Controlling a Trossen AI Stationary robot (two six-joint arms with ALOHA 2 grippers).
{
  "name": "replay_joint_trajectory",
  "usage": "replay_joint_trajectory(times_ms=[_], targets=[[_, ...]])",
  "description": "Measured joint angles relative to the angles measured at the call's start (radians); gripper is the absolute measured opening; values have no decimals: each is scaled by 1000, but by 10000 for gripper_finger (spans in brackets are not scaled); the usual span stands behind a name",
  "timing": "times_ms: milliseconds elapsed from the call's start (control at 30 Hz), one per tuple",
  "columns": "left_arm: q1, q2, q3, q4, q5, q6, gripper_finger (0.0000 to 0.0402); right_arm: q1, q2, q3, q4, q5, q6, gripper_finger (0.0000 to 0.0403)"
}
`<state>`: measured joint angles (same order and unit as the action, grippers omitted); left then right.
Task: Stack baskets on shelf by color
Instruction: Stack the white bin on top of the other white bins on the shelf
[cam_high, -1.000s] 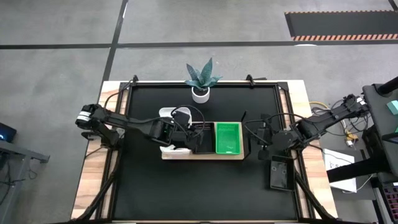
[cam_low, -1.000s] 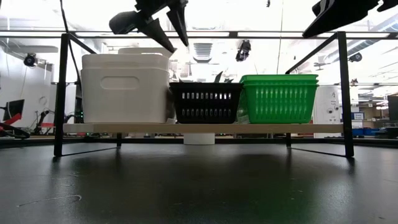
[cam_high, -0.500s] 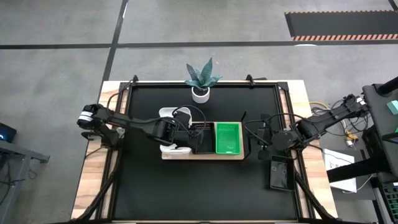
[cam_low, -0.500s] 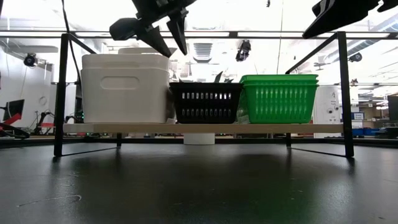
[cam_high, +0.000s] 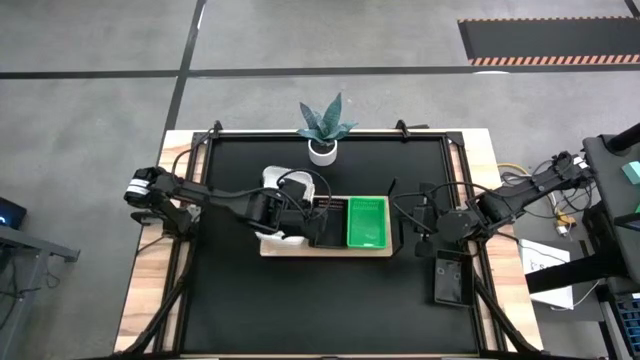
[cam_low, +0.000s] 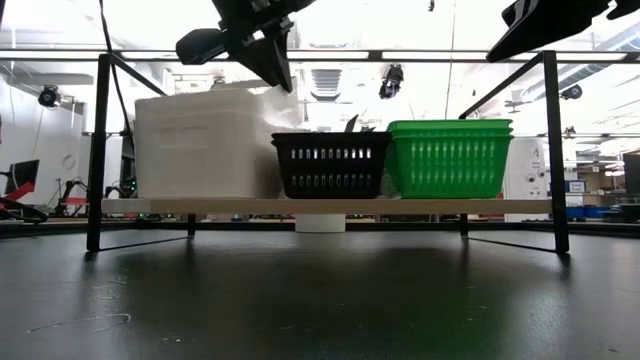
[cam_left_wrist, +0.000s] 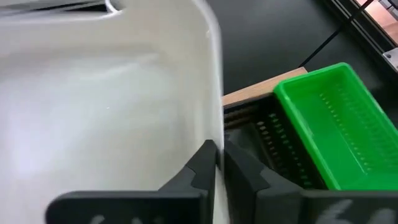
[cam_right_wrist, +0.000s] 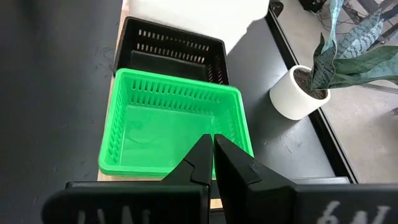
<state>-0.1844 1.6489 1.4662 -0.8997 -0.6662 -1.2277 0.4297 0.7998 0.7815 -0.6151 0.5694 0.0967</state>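
On the wooden shelf (cam_high: 375, 250) (cam_low: 330, 205) three baskets stand side by side: white at the left end (cam_high: 272, 183) (cam_low: 205, 140) (cam_left_wrist: 106, 106), black in the middle (cam_high: 325, 222) (cam_low: 330, 165) (cam_right_wrist: 174, 53), green at the right end (cam_high: 366, 222) (cam_low: 448, 158) (cam_right_wrist: 174, 130). My left gripper (cam_left_wrist: 217, 163) (cam_low: 275, 70) is above the white basket's right wall and shut on it. My right gripper (cam_right_wrist: 213, 146) (cam_high: 420, 238) is shut on nothing, raised off the shelf's right end. My left gripper pinches the rim of the white basket's right wall (cam_left_wrist: 214, 127), the wall next to the black basket. One finger is inside the basket and one outside. The fingers come from above, pointing down. The basket's top edge (cam_low: 215, 92) slants up toward the gripper, and the basket is blurred.
A white plant pot (cam_high: 322, 150) (cam_right_wrist: 298, 93) stands behind the shelf on the black mat. A flat black object (cam_high: 448, 278) lies near the table's right edge. Black frame posts (cam_low: 97, 150) (cam_low: 553, 150) rise at both sides.
My left gripper has shut on the white basket's right wall. The basket has shifted and tipped: its top edge, level before, now slants up on the gripper's side.
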Motion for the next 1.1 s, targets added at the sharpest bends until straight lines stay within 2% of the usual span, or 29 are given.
replay_joint_trajectory(times_ms=[567,833,1100], targets=[[-1,-1,38,-7,11,36,5,0,0,0,0,0,0,9],[-1,-9,103,-109,40,38,1,0,0,0,0,0,8,9],[6,-11,167,-217,113,58,0,0,0,0,0,0,8,9]])
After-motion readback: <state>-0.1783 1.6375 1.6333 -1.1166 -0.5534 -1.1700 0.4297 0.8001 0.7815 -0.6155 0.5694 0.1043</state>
